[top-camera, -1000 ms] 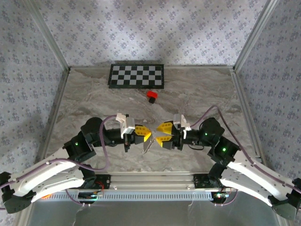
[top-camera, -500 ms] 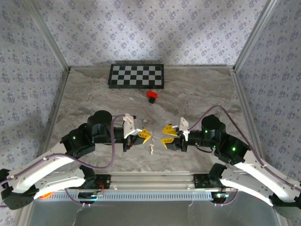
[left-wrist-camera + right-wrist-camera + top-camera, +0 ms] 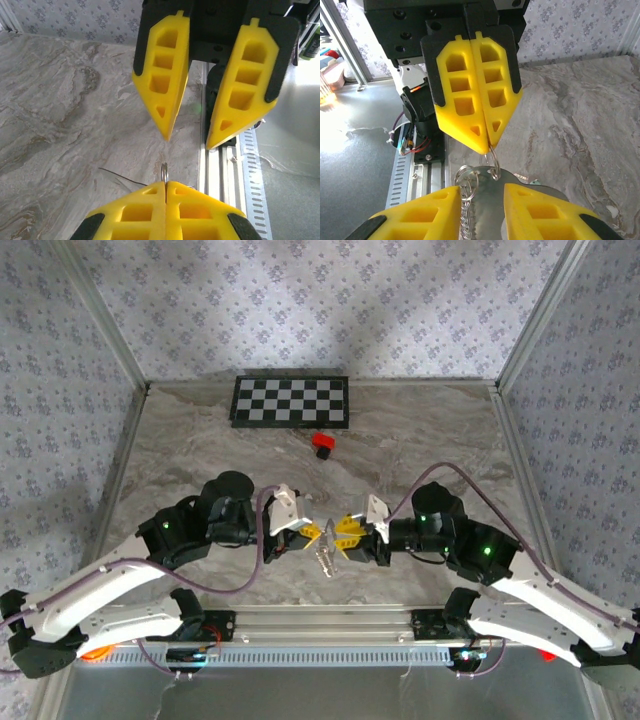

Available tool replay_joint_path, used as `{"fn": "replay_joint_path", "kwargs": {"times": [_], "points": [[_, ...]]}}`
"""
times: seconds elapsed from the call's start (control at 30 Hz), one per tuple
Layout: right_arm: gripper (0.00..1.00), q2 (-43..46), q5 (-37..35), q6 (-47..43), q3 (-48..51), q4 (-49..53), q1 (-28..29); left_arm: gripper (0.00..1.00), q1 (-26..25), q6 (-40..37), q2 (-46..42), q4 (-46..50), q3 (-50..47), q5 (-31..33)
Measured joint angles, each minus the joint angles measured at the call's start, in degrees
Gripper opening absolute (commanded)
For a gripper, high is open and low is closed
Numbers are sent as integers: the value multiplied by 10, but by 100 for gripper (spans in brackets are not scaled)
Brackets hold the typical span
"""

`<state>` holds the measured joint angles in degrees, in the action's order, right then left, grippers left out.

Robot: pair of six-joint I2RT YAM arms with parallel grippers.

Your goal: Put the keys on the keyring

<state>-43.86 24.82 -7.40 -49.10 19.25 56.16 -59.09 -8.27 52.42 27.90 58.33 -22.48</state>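
Observation:
My left gripper [image 3: 317, 533] is shut on a small silver split ring [image 3: 164, 172], which sticks up from its closed fingertips [image 3: 150, 190]. In the right wrist view that ring [image 3: 492, 156] runs through a hole in a flat silver key [image 3: 492, 210] hanging below the left gripper [image 3: 487, 147]. A sliver of mint-green [image 3: 535, 182] peeks out behind the key. The keyring, a bumpy silver chain [image 3: 466, 222] with a wire loop [image 3: 468, 177] on top, hangs beside the key. My right gripper [image 3: 480, 189] is open, with its fingertips just in front of the key. The bundle [image 3: 325, 562] dangles between both grippers.
A red block [image 3: 322, 444] lies on the marble table [image 3: 420, 440] in front of a checkerboard [image 3: 291, 401] at the back. The aluminium rail [image 3: 330, 620] along the near edge runs just below the grippers. Patterned walls enclose the table.
Both arms have moved down, and the fingertips nearly meet. The right gripper's jaws have narrowed in front of the hanging key. The left gripper stays shut on the ring.

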Motion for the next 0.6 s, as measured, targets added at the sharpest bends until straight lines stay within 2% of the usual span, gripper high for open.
{"fn": "replay_joint_path", "kwargs": {"times": [0.6], "points": [[19, -33, 0, -13, 0, 3, 13, 0, -18, -8, 15, 11, 3, 5]]}}
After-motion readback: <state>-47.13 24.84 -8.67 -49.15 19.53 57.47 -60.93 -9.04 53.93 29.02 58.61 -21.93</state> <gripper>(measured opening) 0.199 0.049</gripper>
